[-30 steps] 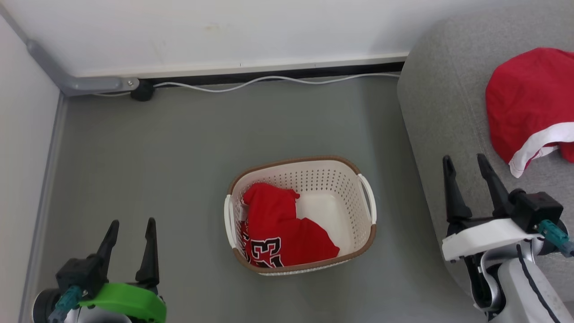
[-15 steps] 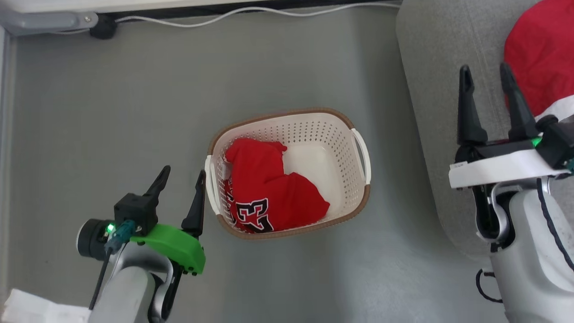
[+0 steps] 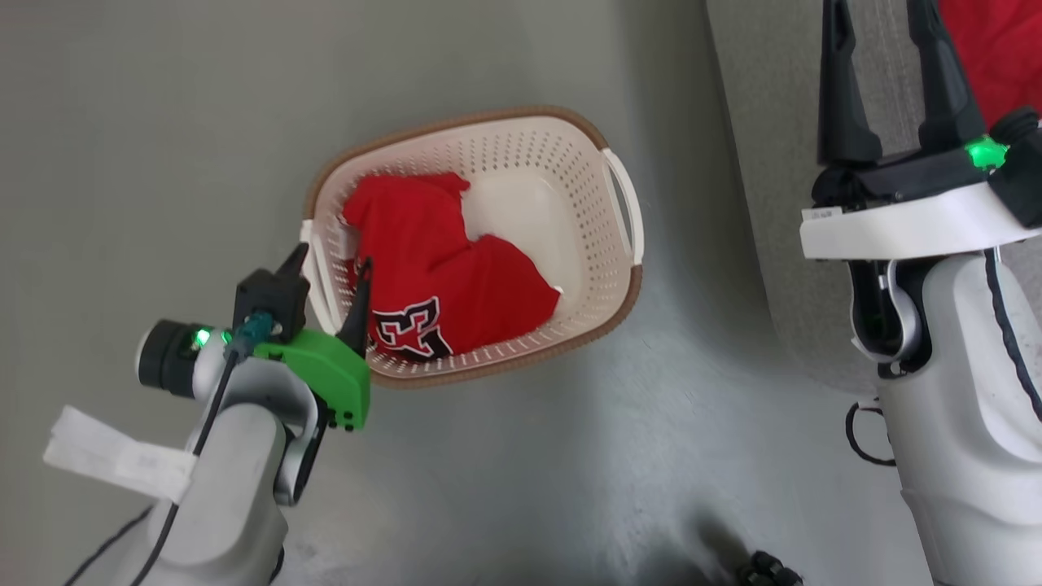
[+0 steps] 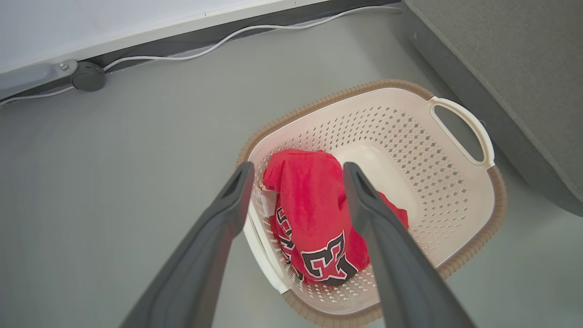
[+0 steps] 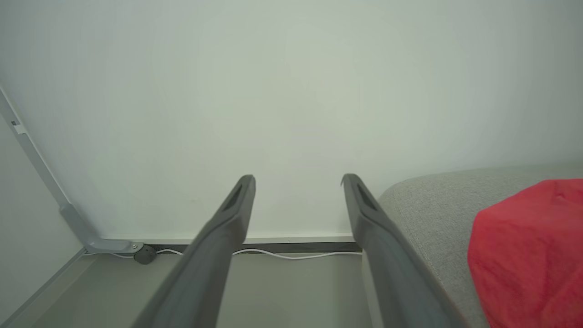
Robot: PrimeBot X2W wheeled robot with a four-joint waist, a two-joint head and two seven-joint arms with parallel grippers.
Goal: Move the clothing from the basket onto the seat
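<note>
Remote view of a laundry pick, as I would steer it. My left gripper (image 4: 297, 166) is released, jaws spread wide and holding nothing, and it hangs above the near-left rim of the basket (image 4: 423, 182). The red jersey (image 3: 431, 260) lies crumpled in the basket straight ahead of and below the fingers, with its black-and-white numerals at the end nearest the wrist and a raised fold further out.

In the left wrist view, the left-hand finger appears to sit over the basket's white handle and the floor outside it. The right-hand finger is over the cloth.

I judge the step in hand to be the reach for the jersey. To do it well I would nudge the gripper toward its right-hand finger so both tips clear the rim. Then I would descend onto the raised fold, not the flat numerals, and close fully before lifting straight up past the wall. Catching the handle would probably drag the light basket along.

My right gripper (image 5: 298, 177) is also released and empty, and it is held up beside the seat (image 5: 432, 205). A second red garment (image 5: 528, 246) already rests on the seat, to the right of its fingers.
</note>
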